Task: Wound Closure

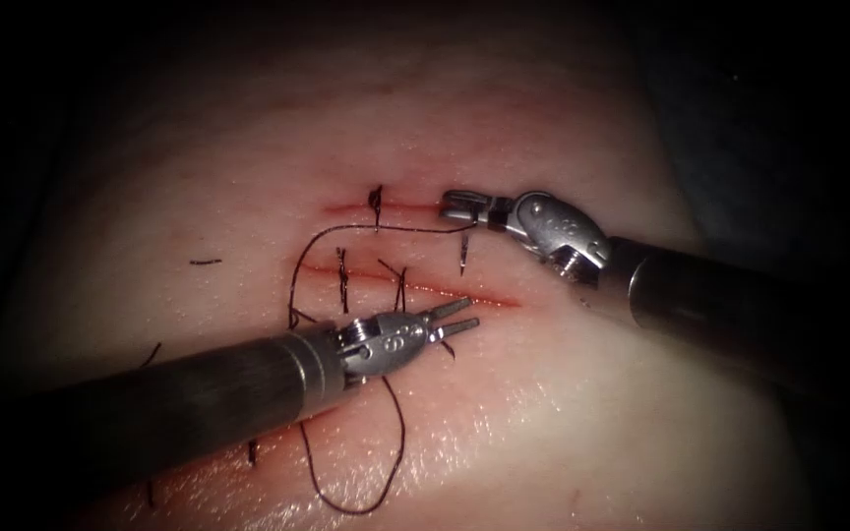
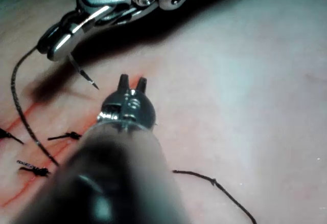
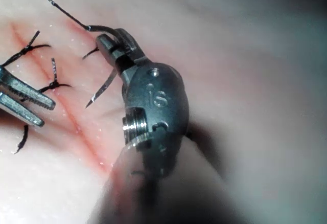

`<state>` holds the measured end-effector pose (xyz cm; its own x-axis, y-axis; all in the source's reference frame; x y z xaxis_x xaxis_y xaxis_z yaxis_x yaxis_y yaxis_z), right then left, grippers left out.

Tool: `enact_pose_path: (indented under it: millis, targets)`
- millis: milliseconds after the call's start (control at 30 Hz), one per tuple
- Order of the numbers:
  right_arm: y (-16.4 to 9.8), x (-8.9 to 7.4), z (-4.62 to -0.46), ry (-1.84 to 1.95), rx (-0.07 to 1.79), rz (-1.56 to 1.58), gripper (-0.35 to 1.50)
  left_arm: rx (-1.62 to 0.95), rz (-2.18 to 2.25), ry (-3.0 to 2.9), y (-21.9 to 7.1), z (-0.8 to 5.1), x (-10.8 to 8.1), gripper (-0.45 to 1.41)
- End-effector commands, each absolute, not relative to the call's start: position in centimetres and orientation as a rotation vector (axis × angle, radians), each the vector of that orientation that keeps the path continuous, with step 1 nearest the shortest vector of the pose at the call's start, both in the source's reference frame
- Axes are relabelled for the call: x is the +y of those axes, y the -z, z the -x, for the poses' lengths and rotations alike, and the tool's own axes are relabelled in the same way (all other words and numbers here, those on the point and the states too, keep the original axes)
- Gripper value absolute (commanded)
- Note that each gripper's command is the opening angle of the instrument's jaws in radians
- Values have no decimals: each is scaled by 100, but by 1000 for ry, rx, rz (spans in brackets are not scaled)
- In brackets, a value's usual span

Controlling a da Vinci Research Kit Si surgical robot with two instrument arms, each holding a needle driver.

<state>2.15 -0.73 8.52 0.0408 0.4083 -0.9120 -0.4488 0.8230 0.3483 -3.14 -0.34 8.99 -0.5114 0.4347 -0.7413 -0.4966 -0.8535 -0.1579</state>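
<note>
The tissue (image 1: 563,413) carries two red cuts: an upper cut (image 1: 346,206) with one stitch (image 1: 377,204) and a lower cut (image 1: 484,298) with knotted stitches (image 1: 342,275). My right tool (image 1: 448,206) (image 3: 110,40) sits at the upper cut's right end, shut on the curved needle (image 1: 465,254) (image 3: 102,88) near its thread end. The needle is out of the tissue, its tip hanging toward the lower cut. Dark thread (image 1: 346,231) runs left from those jaws and loops below my left tool (image 1: 455,316) (image 2: 132,83), which hovers open over the lower cut, holding nothing.
A large thread loop (image 1: 386,492) lies on the near tissue. Short cut thread ends (image 1: 206,262) lie to the left, and another (image 1: 253,450) near the left shaft. The tissue falls into darkness past its right edge (image 1: 740,147). The right tool (image 2: 51,45) shows close beyond my left jaws.
</note>
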Motion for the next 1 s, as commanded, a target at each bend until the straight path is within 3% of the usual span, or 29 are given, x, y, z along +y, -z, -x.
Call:
enact_pose_path:
  millis: [33,267,367,467,600,867,1000]
  targets:
    - [-863,-67,-221,-630,1376,73,-35,96,1108,-2359,-908,317,-36,-1]
    - [-878,-78,-224,-578,1355,125,-35,86,1028,-2408,-910,310,-47,0]
    - [-880,-81,-228,-555,1346,144,-35,67,1007,-2427,-911,310,-48,-15]
    - [-880,-81,-228,-531,1341,165,-35,86,981,-2433,-913,311,-47,-15]
    - [-882,-82,-228,-497,1334,197,-35,26,936,-2453,-919,310,-44,-42]
    - [-893,-98,-232,-455,1330,197,-35,-22,892,-2457,-929,314,-47,-11]
    - [-889,-102,-234,-454,1332,195,-35,-26,894,-2451,-935,313,-43,-6]
